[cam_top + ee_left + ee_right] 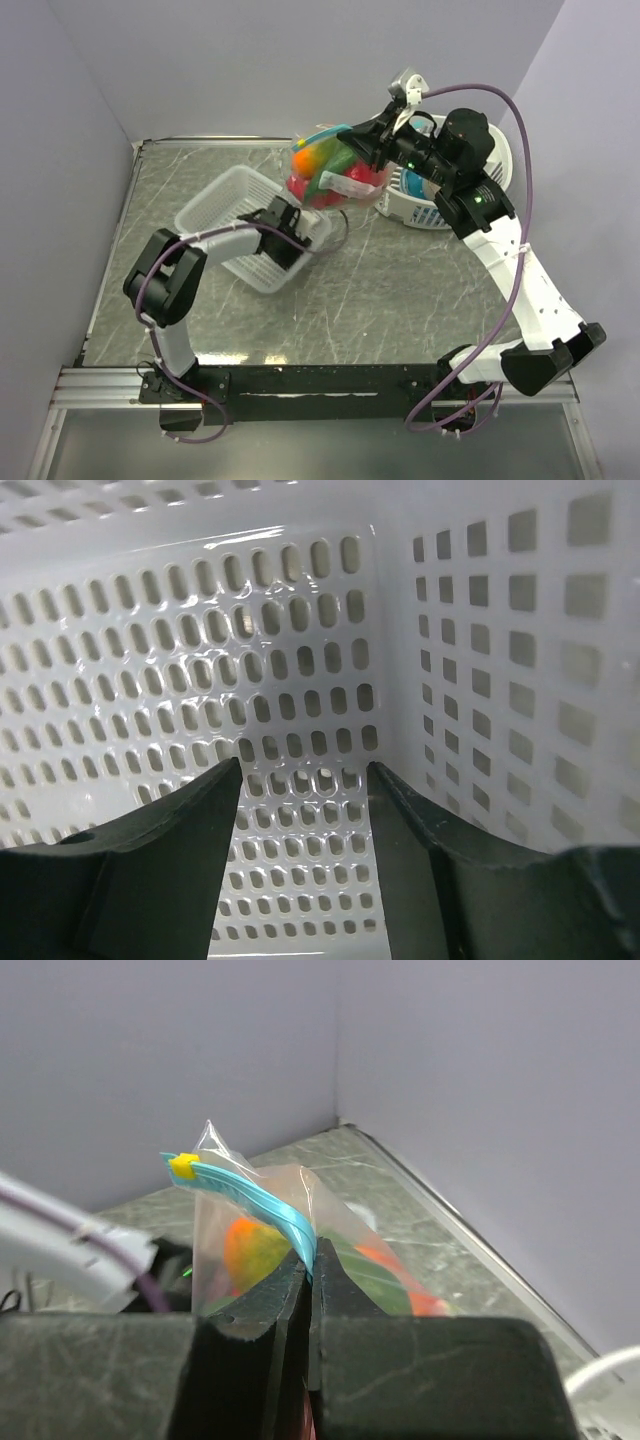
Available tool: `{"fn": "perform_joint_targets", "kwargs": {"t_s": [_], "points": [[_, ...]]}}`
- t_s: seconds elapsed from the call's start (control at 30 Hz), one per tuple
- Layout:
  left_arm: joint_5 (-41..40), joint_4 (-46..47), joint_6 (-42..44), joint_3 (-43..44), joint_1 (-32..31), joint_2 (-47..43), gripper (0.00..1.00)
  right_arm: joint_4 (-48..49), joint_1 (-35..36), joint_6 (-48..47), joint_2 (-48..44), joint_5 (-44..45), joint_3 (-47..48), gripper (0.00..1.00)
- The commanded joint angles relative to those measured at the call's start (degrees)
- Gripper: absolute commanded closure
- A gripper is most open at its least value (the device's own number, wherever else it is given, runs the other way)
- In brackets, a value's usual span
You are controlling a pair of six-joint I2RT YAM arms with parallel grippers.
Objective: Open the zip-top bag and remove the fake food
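Nearest the arm bases, the left gripper [300,780] sits inside the white rectangular basket [215,205]. Its fingers [180,860] are apart with nothing between them, and only slotted wall shows ahead.

Farther out, the zip-top bag [330,178] hangs clear of the table [400,300], between the rectangular basket and the round basket [398,207] at the far right. The right gripper [310,1272] is clamped on the bag's teal zip strip [262,1198], jaws together on the plastic. A yellow slider [183,1166] sits at the strip's free end. The fake food [305,160] is all inside the bag.

Step in hand, as judged: holding the bag up while the left gripper works the basket. The seal appears closed and no food is out.

The next move calls for the left gripper to shift the basket across the table while the right holds firm. The film is thin, so the grip must stay on the strip itself.
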Motion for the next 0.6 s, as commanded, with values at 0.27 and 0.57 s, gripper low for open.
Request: {"fn": "perform_joint_targets", "kwargs": {"t_s": [0.27,0.57], "points": [[14.01,-20.75,8.44,-1.28,-26.74,-9.88,0.25,8.53,-3.42,3.04,-3.19,11.79,5.36,0.99],[0.81,-19.26,5.99,15.93,-12.93,-15.34,0.01,8.45,-4.30,2.42,-2.49,19.53,5.01,0.99]]}}
